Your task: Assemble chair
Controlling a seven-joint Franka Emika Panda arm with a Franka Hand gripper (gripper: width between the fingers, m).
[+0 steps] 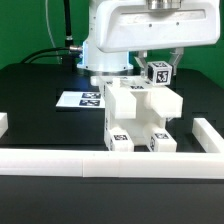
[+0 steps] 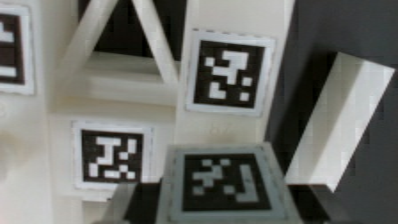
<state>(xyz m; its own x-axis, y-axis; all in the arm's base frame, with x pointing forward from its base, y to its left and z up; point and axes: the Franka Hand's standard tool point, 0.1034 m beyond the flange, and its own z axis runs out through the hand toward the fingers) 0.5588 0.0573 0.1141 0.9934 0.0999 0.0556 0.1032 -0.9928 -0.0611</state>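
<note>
The chair body (image 1: 140, 112) stands mid-table as a blocky white assembly with square tags on its front feet. Just above its upper right part, my gripper (image 1: 158, 68) is shut on a small white tagged block (image 1: 158, 73). In the wrist view this block (image 2: 221, 178) sits between the dark fingers (image 2: 317, 202), its tag facing the camera. Beyond the block are the chair's tagged panels (image 2: 228, 72) and a slanted white bar (image 2: 338, 112). I cannot tell whether the block touches the chair.
The marker board (image 1: 82, 98) lies flat on the black table behind the chair, towards the exterior view's left. A white border rail (image 1: 100, 160) runs along the front, with short sections at the left (image 1: 3, 123) and right (image 1: 207, 130). The arm's white housing (image 1: 130, 30) hangs overhead.
</note>
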